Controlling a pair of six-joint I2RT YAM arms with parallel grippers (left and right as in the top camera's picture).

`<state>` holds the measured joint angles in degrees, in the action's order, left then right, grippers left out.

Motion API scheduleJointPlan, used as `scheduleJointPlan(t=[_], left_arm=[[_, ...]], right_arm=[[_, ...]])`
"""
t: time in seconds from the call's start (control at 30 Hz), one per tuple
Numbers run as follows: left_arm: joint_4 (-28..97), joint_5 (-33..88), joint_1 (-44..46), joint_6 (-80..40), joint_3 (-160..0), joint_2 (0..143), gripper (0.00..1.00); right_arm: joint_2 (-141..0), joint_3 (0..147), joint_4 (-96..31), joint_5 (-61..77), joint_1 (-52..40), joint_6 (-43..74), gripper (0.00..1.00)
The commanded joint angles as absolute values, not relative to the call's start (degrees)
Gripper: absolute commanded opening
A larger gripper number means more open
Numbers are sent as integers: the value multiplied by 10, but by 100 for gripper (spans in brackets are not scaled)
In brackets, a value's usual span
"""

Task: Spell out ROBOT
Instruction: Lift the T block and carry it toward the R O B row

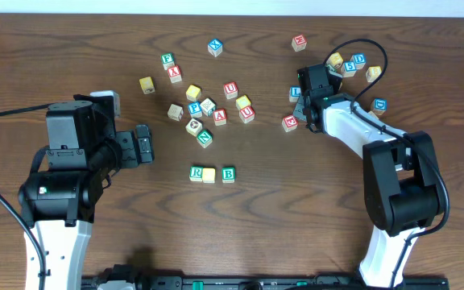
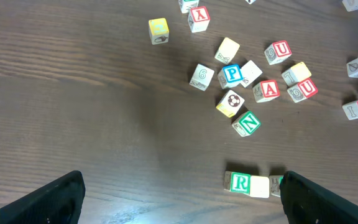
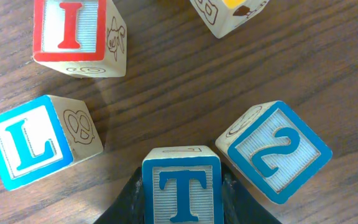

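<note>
A row on the table reads green R block (image 1: 196,172), blank yellow block (image 1: 209,174), green B block (image 1: 228,173). In the left wrist view the R (image 2: 241,183) and the blank block (image 2: 260,186) show, and the B is mostly hidden behind a finger. My left gripper (image 1: 143,145) is open and empty, left of the row; its fingers (image 2: 182,199) frame bare wood. My right gripper (image 1: 321,74) is at the back right and is shut on a blue T block (image 3: 182,190), which the overhead view hides.
Around the T block lie a blue L block (image 3: 33,143), a red I block (image 3: 73,34), a blue 2 block (image 3: 275,152) and a yellow block (image 3: 229,12). A loose cluster with P, A, U and N blocks (image 1: 208,113) sits mid-table.
</note>
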<state>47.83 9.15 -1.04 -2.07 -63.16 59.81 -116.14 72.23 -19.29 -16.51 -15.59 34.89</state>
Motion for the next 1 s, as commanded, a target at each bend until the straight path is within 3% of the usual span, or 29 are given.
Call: scheduleJointPlan(t=[0.0, 0.33, 0.6, 0.97], left_arm=[[480, 99, -13, -17, -644, 599, 99], [480, 99, -13, -17, -644, 599, 99], [480, 99, -13, -17, -644, 599, 99], [480, 99, -13, -17, -644, 599, 99]], right_arm=[[-1166, 721, -190, -175, -154, 330, 13], [-1094, 721, -207, -175, -154, 315, 14], [-1013, 721, -289, -174, -167, 306, 13], [-963, 719, -411, -131, -257, 326, 9]])
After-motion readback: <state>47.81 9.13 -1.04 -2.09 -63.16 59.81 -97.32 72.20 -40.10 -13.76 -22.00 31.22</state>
